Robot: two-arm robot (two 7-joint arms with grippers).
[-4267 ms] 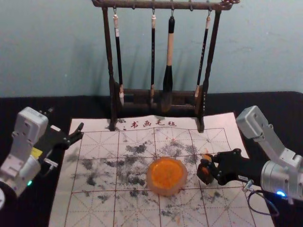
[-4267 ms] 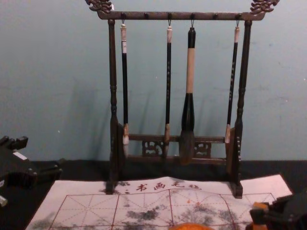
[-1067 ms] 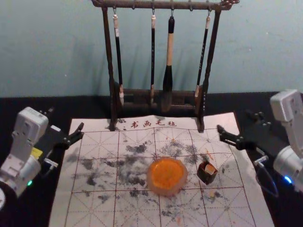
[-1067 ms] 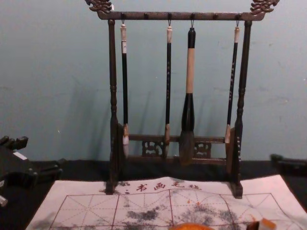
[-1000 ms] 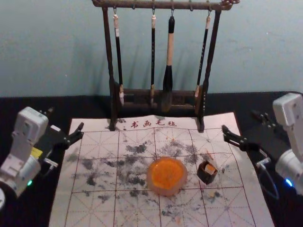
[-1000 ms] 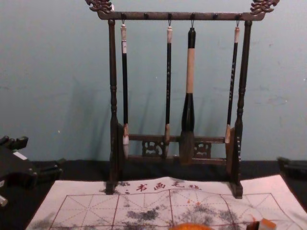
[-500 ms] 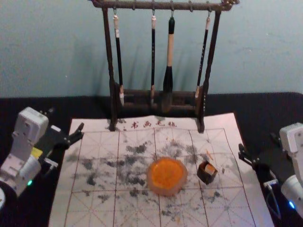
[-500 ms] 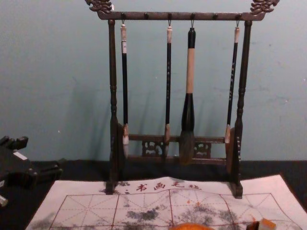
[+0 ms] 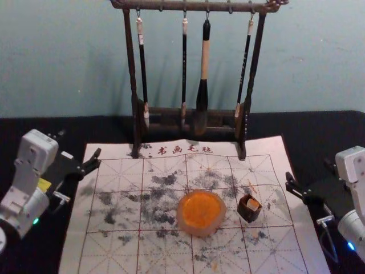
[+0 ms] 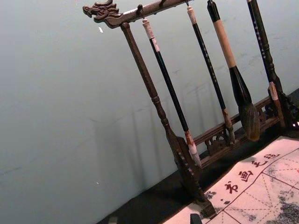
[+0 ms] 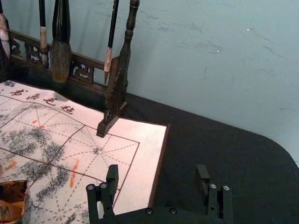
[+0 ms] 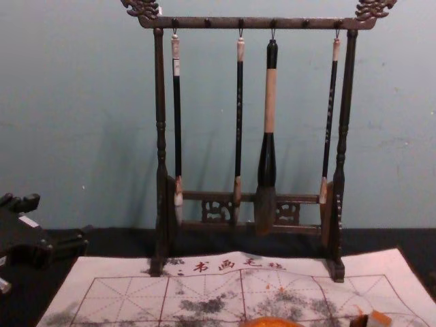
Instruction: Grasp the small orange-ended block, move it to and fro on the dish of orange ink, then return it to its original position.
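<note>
The right hand (image 9: pixel 308 171) is open, its two fingers spread well apart above the right edge of the calligraphy mat (image 9: pixel 108 251). To its left and nearer the robot, the small orange-ended block (image 9: pixel 252 204) sits in a small dark box (image 9: pixel 247 216), apart from the fingers. Just beyond that, farther left of the hand, is the round dish of orange ink (image 9: pixel 201 212), resting on the gridded mat. Left of the hand and farther from the robot stands the dark brush rack (image 9: pixel 137 123), with four hanging brushes. The black tabletop (image 9: pixel 319 128) runs beyond the hand. The left hand (image 9: pixel 80 144) is parked across the mat, near its left edge, fingers apart.
</note>
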